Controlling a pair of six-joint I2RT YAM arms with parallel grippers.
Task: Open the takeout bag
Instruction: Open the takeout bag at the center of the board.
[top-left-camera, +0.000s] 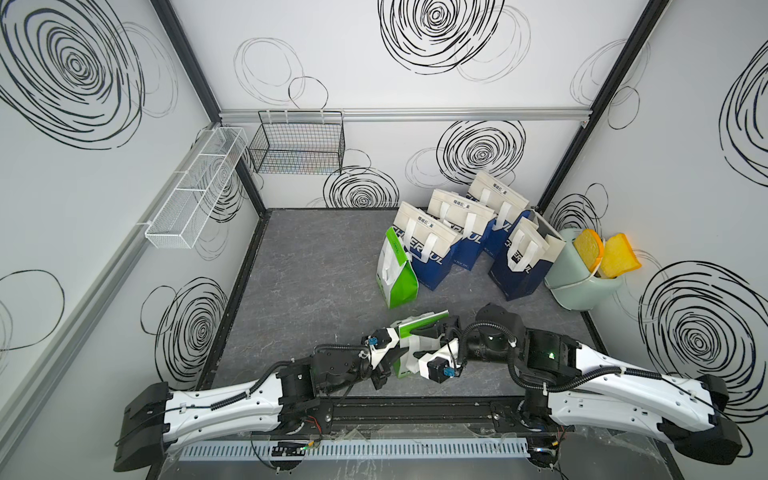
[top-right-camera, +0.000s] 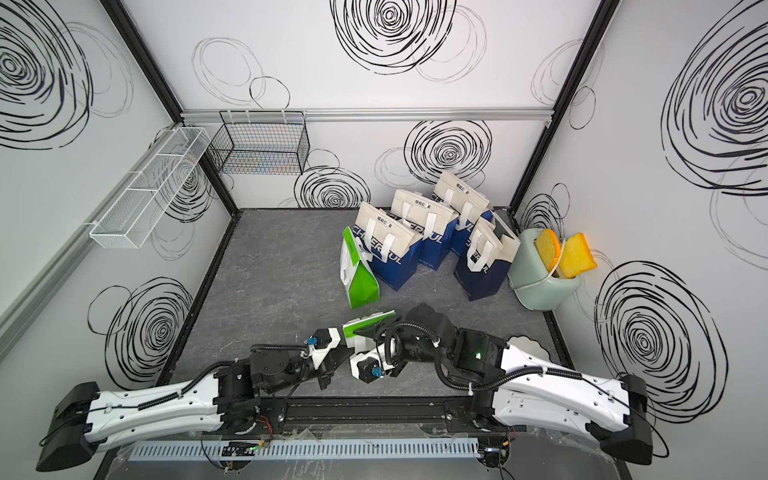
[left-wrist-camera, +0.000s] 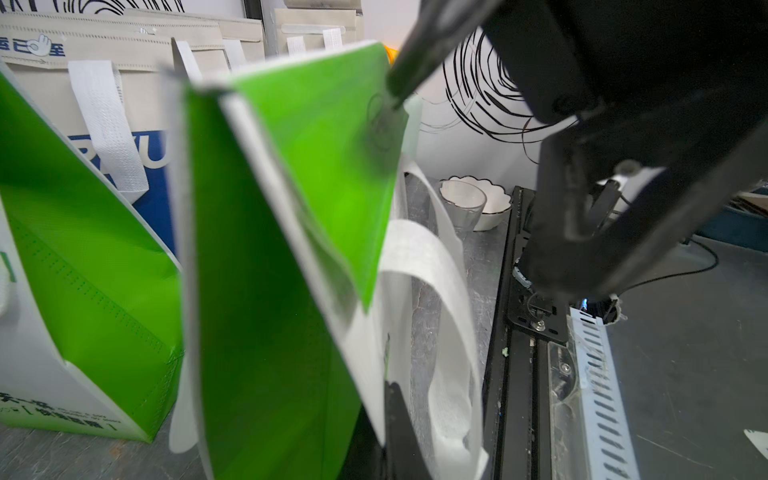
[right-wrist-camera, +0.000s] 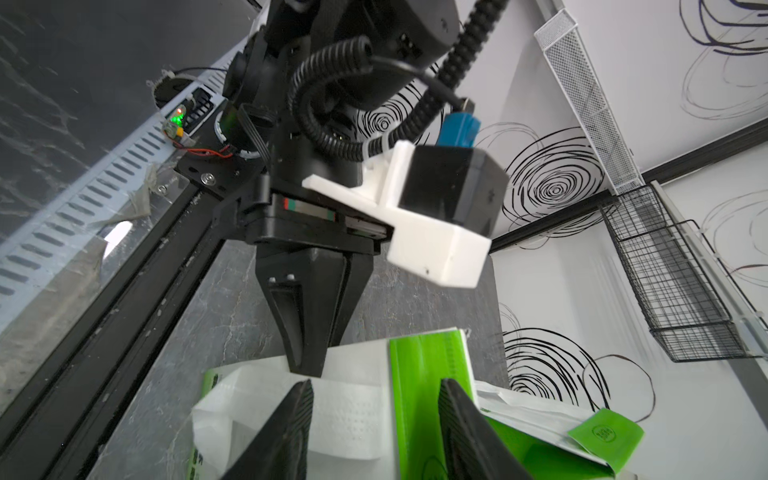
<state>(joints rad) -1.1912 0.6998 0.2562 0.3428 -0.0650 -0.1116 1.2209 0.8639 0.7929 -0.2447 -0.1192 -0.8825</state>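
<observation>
The takeout bag is green and white and stands near the table's front edge, between my two grippers. My left gripper is shut on the white upper edge of the takeout bag. The left wrist view shows the white panel of the takeout bag running into the left gripper. My right gripper is open, its jaws astride the green top flap and a white handle. One of its fingertips rests against the flap.
A second green bag stands just behind, with several blue and beige bags beyond it. At the right are a mint bin holding yellow toast shapes, a white bowl and a glass cup. The black rail lines the front.
</observation>
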